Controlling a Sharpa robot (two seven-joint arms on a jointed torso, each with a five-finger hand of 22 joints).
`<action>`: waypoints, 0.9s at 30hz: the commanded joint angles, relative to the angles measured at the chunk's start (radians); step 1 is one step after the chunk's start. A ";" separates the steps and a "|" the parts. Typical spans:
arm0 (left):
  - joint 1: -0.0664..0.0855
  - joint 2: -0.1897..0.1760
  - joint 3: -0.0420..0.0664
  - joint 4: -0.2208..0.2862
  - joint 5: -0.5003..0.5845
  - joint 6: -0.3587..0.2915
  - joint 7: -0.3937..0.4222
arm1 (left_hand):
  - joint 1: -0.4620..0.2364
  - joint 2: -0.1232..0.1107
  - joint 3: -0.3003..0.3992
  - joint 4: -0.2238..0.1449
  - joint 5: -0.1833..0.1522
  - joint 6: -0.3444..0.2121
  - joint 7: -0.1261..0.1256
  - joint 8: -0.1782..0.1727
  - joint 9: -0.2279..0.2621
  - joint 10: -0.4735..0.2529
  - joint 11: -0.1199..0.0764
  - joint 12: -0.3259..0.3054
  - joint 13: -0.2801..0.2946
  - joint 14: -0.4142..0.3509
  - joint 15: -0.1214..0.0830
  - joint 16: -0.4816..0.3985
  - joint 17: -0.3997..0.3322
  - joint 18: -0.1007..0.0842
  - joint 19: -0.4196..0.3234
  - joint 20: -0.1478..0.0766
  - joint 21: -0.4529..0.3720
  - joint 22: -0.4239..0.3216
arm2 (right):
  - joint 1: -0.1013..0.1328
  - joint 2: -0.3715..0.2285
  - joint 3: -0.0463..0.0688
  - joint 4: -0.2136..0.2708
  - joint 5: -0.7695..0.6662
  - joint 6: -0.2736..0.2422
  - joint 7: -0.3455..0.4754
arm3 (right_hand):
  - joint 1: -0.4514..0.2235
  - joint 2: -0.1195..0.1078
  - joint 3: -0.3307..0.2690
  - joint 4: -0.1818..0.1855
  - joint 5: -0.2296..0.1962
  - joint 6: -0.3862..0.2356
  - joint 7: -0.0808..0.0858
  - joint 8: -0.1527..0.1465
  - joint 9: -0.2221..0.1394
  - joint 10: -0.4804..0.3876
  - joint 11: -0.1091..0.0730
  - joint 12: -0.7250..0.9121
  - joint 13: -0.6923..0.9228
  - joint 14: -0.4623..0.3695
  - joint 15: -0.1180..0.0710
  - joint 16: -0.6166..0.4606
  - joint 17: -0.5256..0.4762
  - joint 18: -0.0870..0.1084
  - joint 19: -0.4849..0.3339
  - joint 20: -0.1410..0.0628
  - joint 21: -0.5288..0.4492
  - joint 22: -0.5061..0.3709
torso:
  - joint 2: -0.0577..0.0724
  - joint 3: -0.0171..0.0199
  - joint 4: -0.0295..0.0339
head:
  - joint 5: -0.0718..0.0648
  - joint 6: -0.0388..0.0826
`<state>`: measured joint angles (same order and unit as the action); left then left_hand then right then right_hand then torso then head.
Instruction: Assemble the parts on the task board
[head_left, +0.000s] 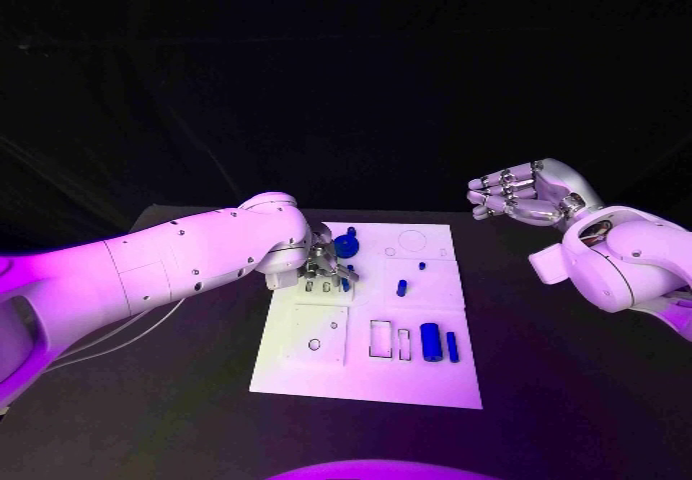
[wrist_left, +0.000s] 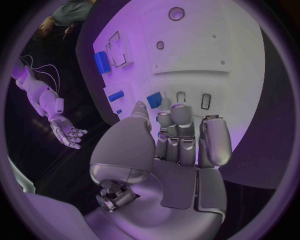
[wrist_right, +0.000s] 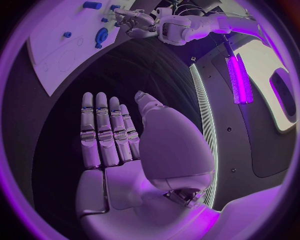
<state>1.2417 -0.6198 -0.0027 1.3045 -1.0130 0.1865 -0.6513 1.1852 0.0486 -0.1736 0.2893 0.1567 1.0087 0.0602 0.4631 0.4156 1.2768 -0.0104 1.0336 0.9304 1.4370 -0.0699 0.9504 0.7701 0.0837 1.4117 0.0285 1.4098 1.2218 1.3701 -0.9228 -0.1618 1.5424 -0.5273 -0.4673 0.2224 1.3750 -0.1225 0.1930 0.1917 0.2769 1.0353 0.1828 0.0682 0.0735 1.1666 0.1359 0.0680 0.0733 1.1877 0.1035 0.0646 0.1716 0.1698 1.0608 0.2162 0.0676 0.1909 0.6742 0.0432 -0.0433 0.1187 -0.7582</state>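
Left hand (head_left: 326, 266) sat low over task board (head_left: 433, 380) near its far left corner, fingertips pinching small blue part (wrist_left: 154, 99). Right hand (head_left: 522, 193) hung off board's far right corner, fingers loosely curled, holding nothing. Blue cylinder (head_left: 430, 341) lay near right edge.

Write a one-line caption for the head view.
Left silver many-fingered hand reaches onto the white task board among small blue parts, while the right silver hand hovers open off the board.

A robotics lab: dark-draped surrounds, a black table (head_left: 562, 380) and a white task board (head_left: 378, 375).
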 joint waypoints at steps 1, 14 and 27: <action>0.000 0.005 0.000 -0.003 -0.003 0.023 -0.002 | 0.008 0.004 -0.004 -0.001 0.000 -0.007 -0.001 0.004 0.002 0.004 -0.003 0.003 0.001 -0.005 -0.004 -0.001 0.002 -0.016 0.006 -0.002 0.006 0.001 | -0.001 0.001 0.000 0.001 0.002 0.016 -0.001 | -0.004 0.007 -0.005 -0.001 0.005 -0.006 0.003 -0.003 -0.001 -0.009 0.000 -0.004 -0.001 -0.008 -0.001 -0.003 -0.001 0.015 -0.007 0.001 -0.005 -0.001 | 0.001 0.0005 -0.0004 | -0.001 0.000; 0.000 0.009 0.000 -0.004 -0.002 0.025 -0.002 | 0.031 0.017 -0.001 -0.002 0.001 -0.016 -0.002 0.017 0.018 0.006 -0.003 0.009 0.004 -0.005 -0.004 -0.001 0.002 -0.016 0.005 -0.002 0.009 0.005 | -0.001 0.003 0.000 0.002 0.002 0.021 -0.008 | -0.005 0.009 -0.006 -0.001 0.006 -0.007 0.005 -0.003 -0.001 -0.011 0.001 -0.004 -0.002 -0.009 0.000 -0.003 -0.003 0.015 -0.009 0.001 -0.005 -0.003 | 0.001 0.0001 0.0014 | -0.005 0.001; 0.000 0.007 0.001 -0.002 -0.001 0.026 -0.002 | 0.097 0.041 0.020 -0.016 0.002 -0.032 -0.003 0.036 0.044 0.007 -0.005 0.013 0.003 -0.005 -0.005 -0.002 0.003 -0.016 0.003 -0.002 0.012 0.010 | -0.001 0.004 0.000 0.003 0.001 0.026 -0.013 | -0.006 0.012 -0.008 -0.001 0.009 -0.008 0.009 -0.003 -0.001 -0.012 0.003 -0.003 -0.002 -0.011 0.001 -0.002 -0.006 0.015 -0.011 0.002 -0.004 -0.008 | 0.001 0.0009 0.0022 | -0.003 -0.003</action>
<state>1.2417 -0.6142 -0.0024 1.2997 -1.0131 0.1964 -0.6525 1.2748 0.0891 -0.1579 0.2737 0.1567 0.9853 0.0580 0.4958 0.4582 1.2804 -0.0140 1.0401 0.9337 1.4370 -0.0698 0.9504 0.7716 0.0843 1.4116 0.0285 1.4175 1.2312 1.3700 -0.9205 -0.1618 1.5441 -0.5261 -0.4566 0.2114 1.3711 -0.1185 0.1904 0.1890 0.2810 1.0289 0.1892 0.0682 0.0735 1.1631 0.1395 0.0680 0.0724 1.1841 0.1071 0.0646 0.1669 0.1698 1.0573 0.2198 0.0676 0.1833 0.6750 0.0440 -0.0411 0.1160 -0.7600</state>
